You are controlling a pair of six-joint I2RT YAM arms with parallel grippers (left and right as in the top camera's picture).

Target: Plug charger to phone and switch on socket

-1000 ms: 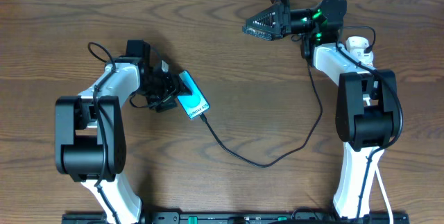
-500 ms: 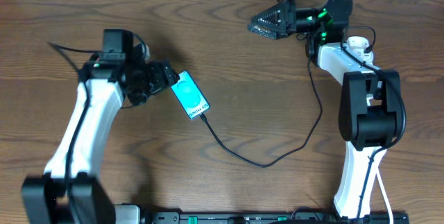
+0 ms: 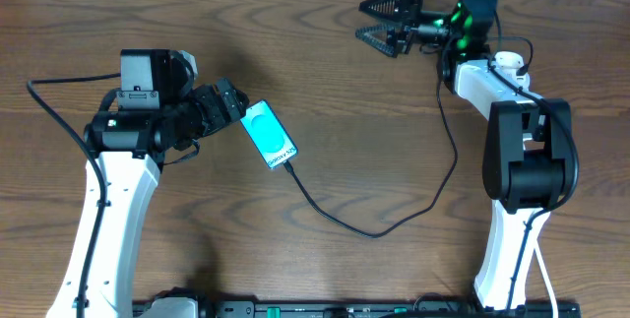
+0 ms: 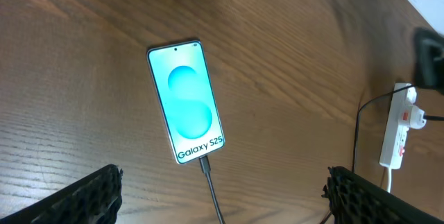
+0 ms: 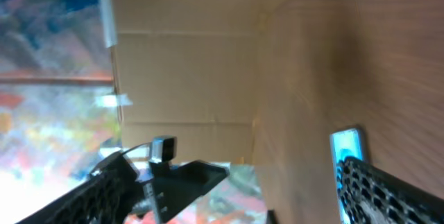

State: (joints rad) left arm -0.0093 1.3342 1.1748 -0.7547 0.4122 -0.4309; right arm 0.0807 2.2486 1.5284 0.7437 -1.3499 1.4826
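Note:
The phone [image 3: 270,134] lies on the wooden table with its cyan screen lit; it also shows in the left wrist view [image 4: 187,102] and at the edge of the right wrist view [image 5: 345,144]. The charger [image 3: 374,232], a thin black cable, is plugged into the phone's lower end [image 4: 204,163] and loops right toward the socket. The socket [image 4: 398,128], a white strip with red switches, is mostly hidden under the right arm in the overhead view [image 3: 507,62]. My left gripper [image 3: 228,104] is open and empty, just left of the phone [image 4: 222,200]. My right gripper [image 3: 362,20] is open and empty, raised at the back [image 5: 243,196].
The table's far edge runs close behind the right gripper. A cardboard-coloured wall [image 5: 187,64] and a black camera mount [image 5: 184,175] fill the right wrist view. The right arm's base [image 3: 426,309] stands beside the cable loop.
The left arm has swung back and left, and its gripper has drawn off the phone. The right gripper has shifted toward the back and turned. The phone stays put with the cable in it.

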